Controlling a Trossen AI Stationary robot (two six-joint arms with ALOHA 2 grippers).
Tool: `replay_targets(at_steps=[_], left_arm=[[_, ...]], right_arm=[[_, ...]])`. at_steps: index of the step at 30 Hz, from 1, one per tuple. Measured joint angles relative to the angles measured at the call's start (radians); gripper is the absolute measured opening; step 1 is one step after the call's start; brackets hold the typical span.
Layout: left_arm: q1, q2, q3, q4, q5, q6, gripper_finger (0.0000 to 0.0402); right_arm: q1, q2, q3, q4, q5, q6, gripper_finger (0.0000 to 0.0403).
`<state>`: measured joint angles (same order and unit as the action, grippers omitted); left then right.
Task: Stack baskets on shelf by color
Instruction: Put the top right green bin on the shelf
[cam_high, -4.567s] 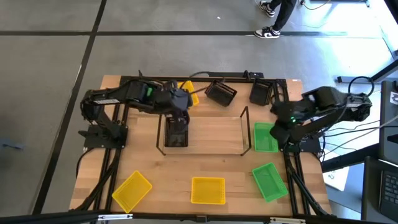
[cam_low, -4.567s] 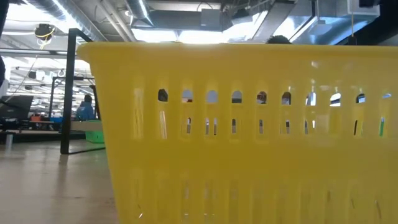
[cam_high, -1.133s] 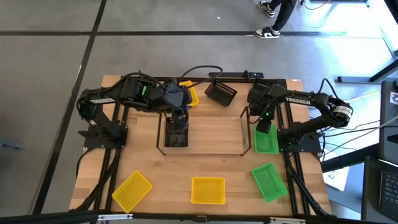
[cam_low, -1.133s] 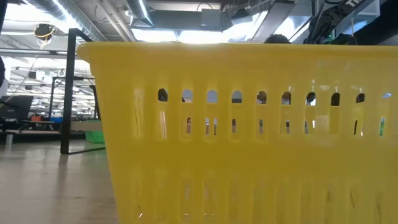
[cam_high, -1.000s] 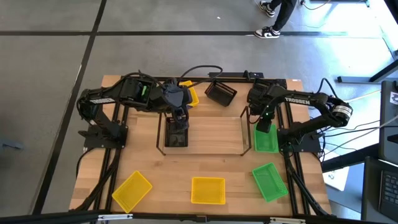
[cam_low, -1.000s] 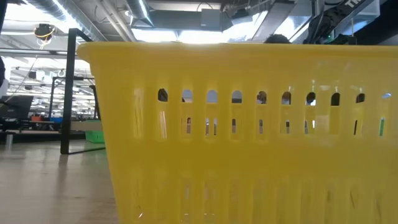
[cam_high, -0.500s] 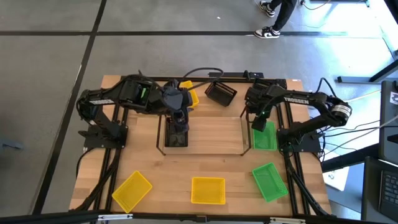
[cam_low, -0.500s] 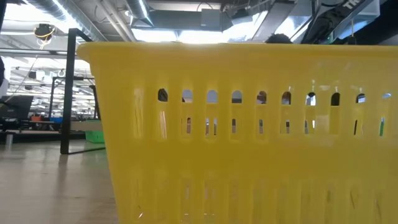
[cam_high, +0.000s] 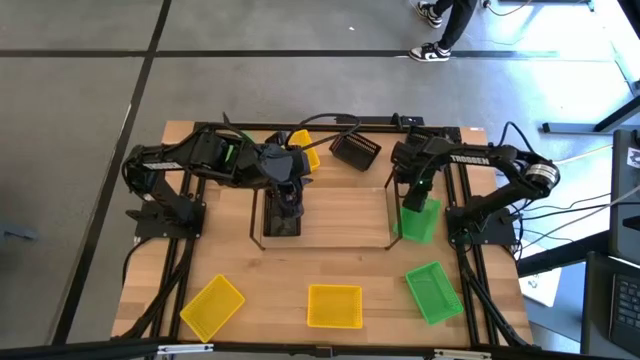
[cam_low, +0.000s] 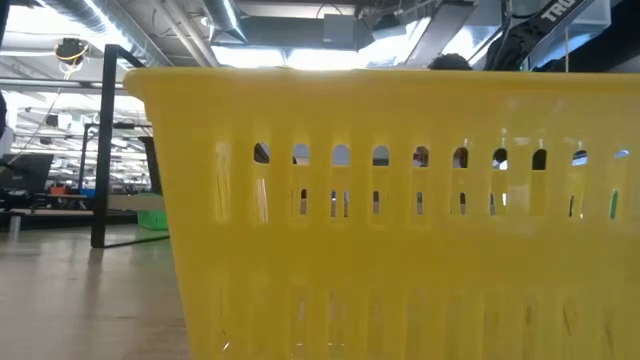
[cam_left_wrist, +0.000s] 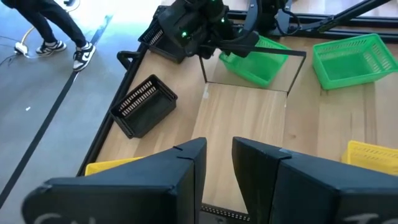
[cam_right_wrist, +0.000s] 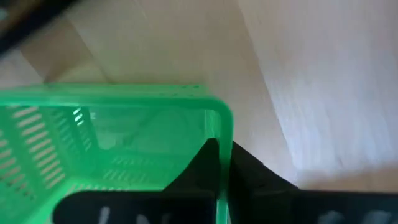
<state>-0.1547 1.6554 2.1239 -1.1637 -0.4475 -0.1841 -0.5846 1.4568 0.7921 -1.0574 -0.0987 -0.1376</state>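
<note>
My right gripper (cam_high: 417, 196) is shut on the rim of a green basket (cam_high: 415, 222), just right of the shelf (cam_high: 390, 215). The shelf is a low black wire rack on a wooden base. One black basket (cam_high: 283, 222) sits in its left end. My left gripper (cam_high: 288, 196) hovers over that basket, and its fingers (cam_left_wrist: 214, 165) stand open with nothing between them. The left wrist view shows the held green basket (cam_left_wrist: 255, 62) under my right gripper (cam_left_wrist: 208, 34). A yellow basket (cam_low: 400, 210) fills the low view. My right gripper has the green basket's rim (cam_right_wrist: 222, 134) near a corner of its far end, one finger inside the basket and one outside. The fingers come from above, pointing down. The basket sits tilted beside the shelf's right end; whether its bottom touches the table I cannot tell.
Two yellow baskets (cam_high: 212, 305) (cam_high: 334, 305) and a green basket (cam_high: 434, 292) lie along the near edge. A yellow basket (cam_high: 302, 152) and a black basket (cam_high: 355, 150) lie beyond the shelf. The shelf's middle and right bays (cam_high: 345, 215) show bare wood.
The green basket has shifted a little toward the shelf's right end and now sits tilted rather than flat, with my right gripper on its far rim. The black basket in the shelf has stayed put.
</note>
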Motion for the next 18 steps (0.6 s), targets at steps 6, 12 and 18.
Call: replay_targets(at_steps=[6,12,18], left_arm=[[-0.013,0.0,0.0,0.0,0.0,0.002,0.0069],[-0.028,0.0,0.0,-0.001,0.0,0.003,0.0069],[-0.039,0.0,0.0,-0.002,0.0,0.003,0.0069]], right_arm=[[0.0,-0.021,0.079,-0.179,0.037,0.001,0.0003],[0.006,-0.049,0.204,-0.39,0.153,0.054,0.0002],[0.025,-0.097,0.364,-0.521,0.282,0.136,0.0001]])
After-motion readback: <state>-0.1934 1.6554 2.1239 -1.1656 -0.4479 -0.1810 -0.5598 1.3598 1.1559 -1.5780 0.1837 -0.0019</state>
